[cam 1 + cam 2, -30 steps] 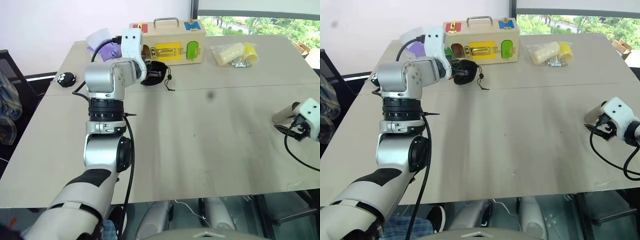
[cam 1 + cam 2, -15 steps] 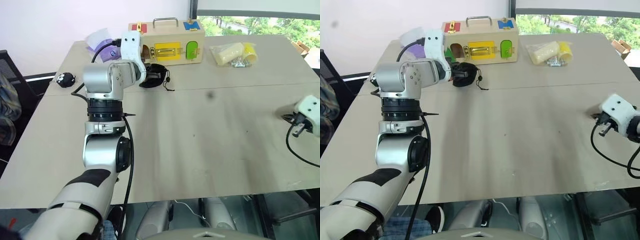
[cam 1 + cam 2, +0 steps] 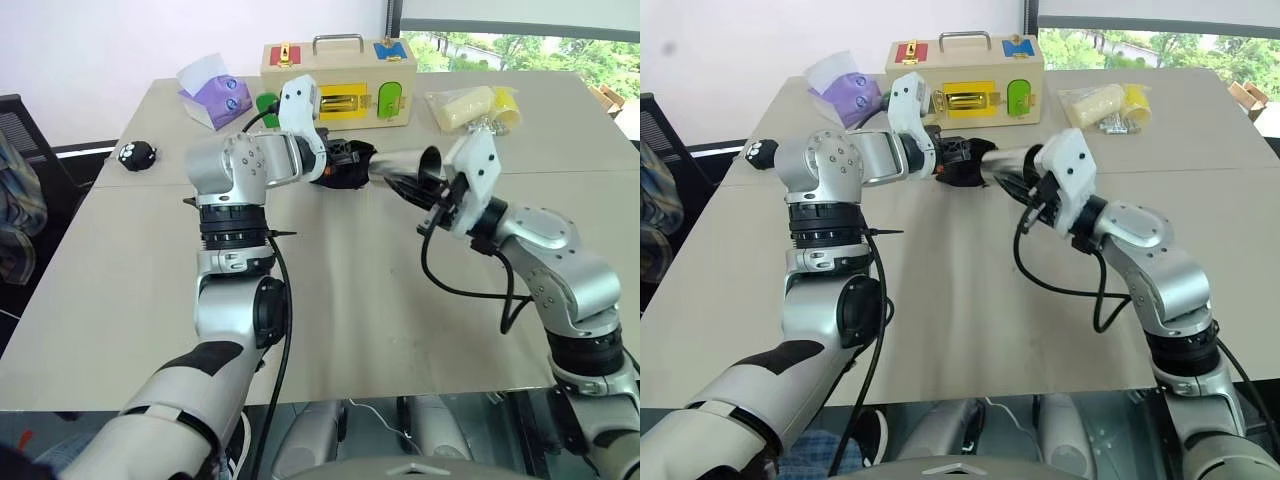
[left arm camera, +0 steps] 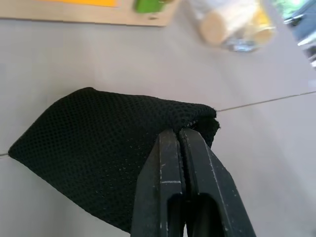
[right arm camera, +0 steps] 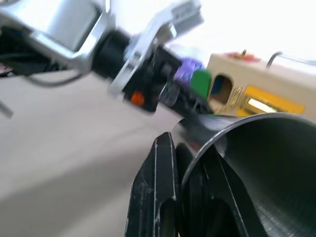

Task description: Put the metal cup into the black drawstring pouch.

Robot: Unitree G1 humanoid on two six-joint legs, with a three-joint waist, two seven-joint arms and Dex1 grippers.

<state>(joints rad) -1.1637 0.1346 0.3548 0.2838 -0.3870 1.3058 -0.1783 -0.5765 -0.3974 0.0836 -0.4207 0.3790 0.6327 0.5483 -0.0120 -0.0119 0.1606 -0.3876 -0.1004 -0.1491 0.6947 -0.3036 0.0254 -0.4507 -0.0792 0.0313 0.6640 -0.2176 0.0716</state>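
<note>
Your cup (image 3: 408, 166) is up off the desk (image 3: 350, 290), lying nearly level with its base toward the pouch (image 3: 345, 165) and its open rim toward the right gripper (image 5: 185, 163). That gripper's fingers (image 5: 158, 197) are closed on the rim wall, one outside and one inside. The cup's base sits just beside the pouch, and you cannot tell whether the two touch. The pouch is also held above the desk, close to the middle, with the left gripper (image 4: 180, 140) pinching one edge of its black mesh; those fingers (image 4: 165, 177) are pressed fully together on the fabric. Behind both, at the far side of the desk, you have a wooden latch box (image 3: 338, 78), with a purple tissue pack (image 3: 215, 92) to its left and a clear bag (image 3: 470, 105) of yellow things to its right. A small round black thing (image 3: 133, 154) lies near the left edge.
</note>
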